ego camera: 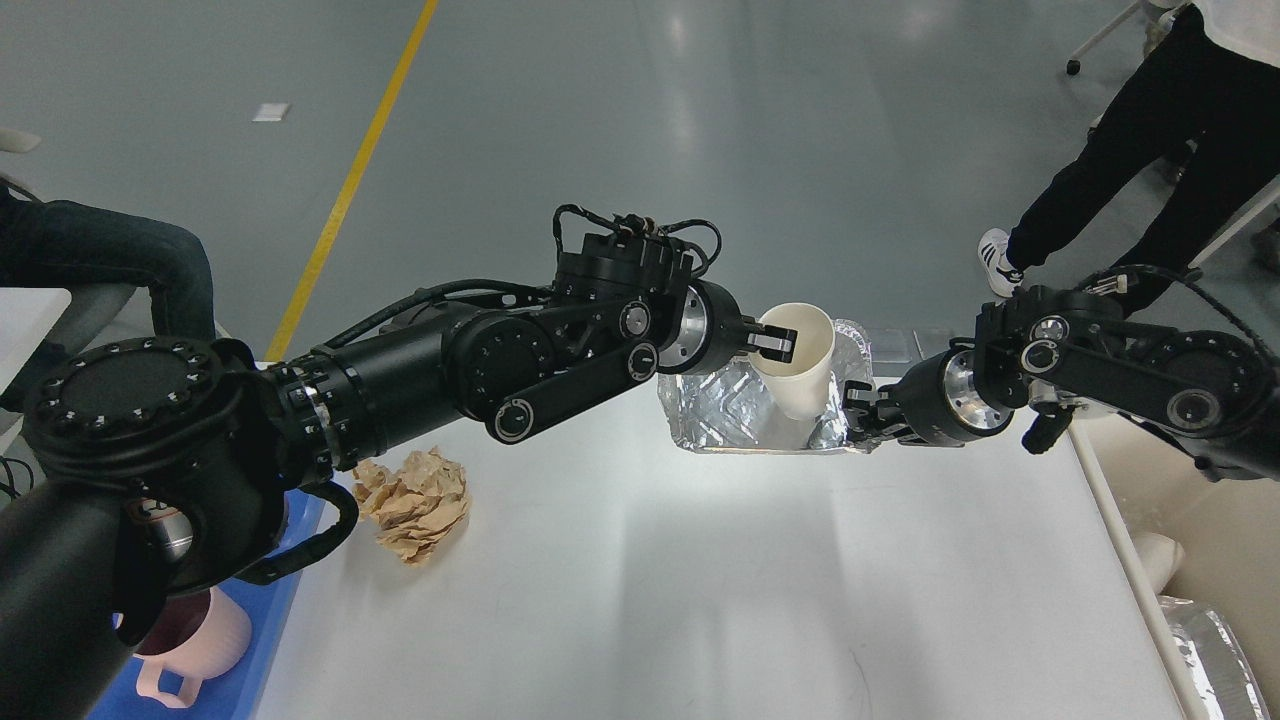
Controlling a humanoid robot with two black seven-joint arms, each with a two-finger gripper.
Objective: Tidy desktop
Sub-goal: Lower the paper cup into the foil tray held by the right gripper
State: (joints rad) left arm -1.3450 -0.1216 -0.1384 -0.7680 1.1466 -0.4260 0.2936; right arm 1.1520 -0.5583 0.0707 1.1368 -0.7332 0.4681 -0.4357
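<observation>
The white desktop (pixel 700 580) fills the lower part of the head view. Above its far edge hangs a silver foil tray (pixel 715 415). My left gripper (pixel 776 343) is shut on the rim of a white paper cup (pixel 805 375), which stands tilted inside the tray. My right gripper (pixel 858 415) is shut on the tray's right rim. A crumpled brown paper ball (pixel 415 502) lies on the desktop at the left, partly behind my left arm.
A blue tray (pixel 265 620) sits at the left edge with a pink mug (pixel 195 645) in it, mostly hidden by my left arm. A beige bin (pixel 1200 560) with foil inside stands to the right of the table. A person's legs (pixel 1120 160) are at the far right.
</observation>
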